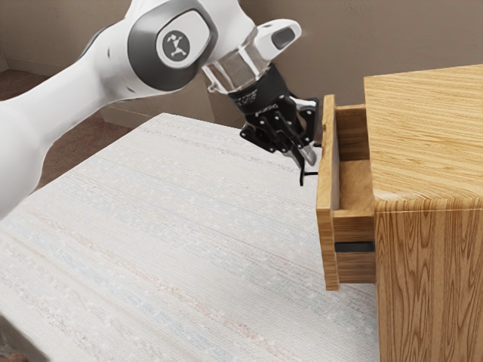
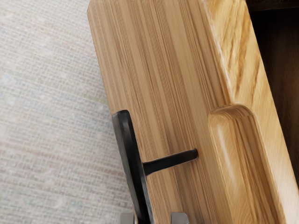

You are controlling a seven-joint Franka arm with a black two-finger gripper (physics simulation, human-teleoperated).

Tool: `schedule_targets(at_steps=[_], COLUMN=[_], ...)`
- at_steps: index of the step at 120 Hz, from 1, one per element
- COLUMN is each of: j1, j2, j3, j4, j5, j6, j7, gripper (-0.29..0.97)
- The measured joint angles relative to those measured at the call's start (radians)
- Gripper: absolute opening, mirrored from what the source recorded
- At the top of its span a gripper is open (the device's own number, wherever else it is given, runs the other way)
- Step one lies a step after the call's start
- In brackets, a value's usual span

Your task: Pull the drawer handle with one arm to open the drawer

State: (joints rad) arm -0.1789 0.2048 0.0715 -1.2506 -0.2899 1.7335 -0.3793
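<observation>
Pale woven tabletop (image 1: pixel 151 226), wooden cabinet (image 1: pixel 430 188) at the exterior view's right. Drawer (image 1: pixel 327 219) sits partly out. Gripper (image 1: pixel 303 154) straddles the black handle (image 2: pixel 133 163), jaws unclenched, one fingertip (image 2: pixel 180 218) clear of the bar. Likely hooking to drag, not clamping.

**Exterior view.** We look from a raised station beside the arm (image 1: pixel 90 68). The camera faces down and across the table (image 1: pixel 151 241) toward the wooden cabinet (image 1: pixel 430 226) at the exterior view's right, and stands far enough back to take in all three.

**Wrist view.** We look from the arm's wrist, very near the drawer front (image 2: pixel 168 84), meeting its face obliquely.

**Shared.** Both views hold the drawer front, its black handle (image 2: pixel 130 158) and a strip of table.
</observation>
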Motion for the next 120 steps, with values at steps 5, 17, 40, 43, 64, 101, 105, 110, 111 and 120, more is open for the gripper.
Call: schedule_targets(at_steps=[5,17,40,43,64,101,105,110,111,120], j1=[0.001,0.0,0.005,0.007,0.015,0.02,0.022,0.024,0.023,0.021], j2=[-0.004,-0.012,-0.042,-0.046,-0.077,-0.118,-0.125,-0.131,-0.133,-0.141], j3=[0.004,0.019,0.034,0.034,0.046,0.067,0.07,0.074,0.076,0.084], j4=[-0.002,-0.009,-0.042,-0.048,-0.089,-0.14,-0.148,-0.156,-0.158,-0.168], j5=[0.005,0.013,0.017,0.018,0.024,0.027,0.027,0.026,0.027,0.027], j6=[-0.004,-0.013,-0.025,-0.026,-0.03,-0.03,-0.03,-0.03,-0.03,-0.03], j7=[0.0,-0.001,-0.001,-0.001,-0.002,-0.003,-0.003,-0.003,-0.003,-0.003], gripper=[-0.06,-0.08,-0.11,-0.11,-0.11,-0.11,-0.11,-0.11,-0.11,-0.11])
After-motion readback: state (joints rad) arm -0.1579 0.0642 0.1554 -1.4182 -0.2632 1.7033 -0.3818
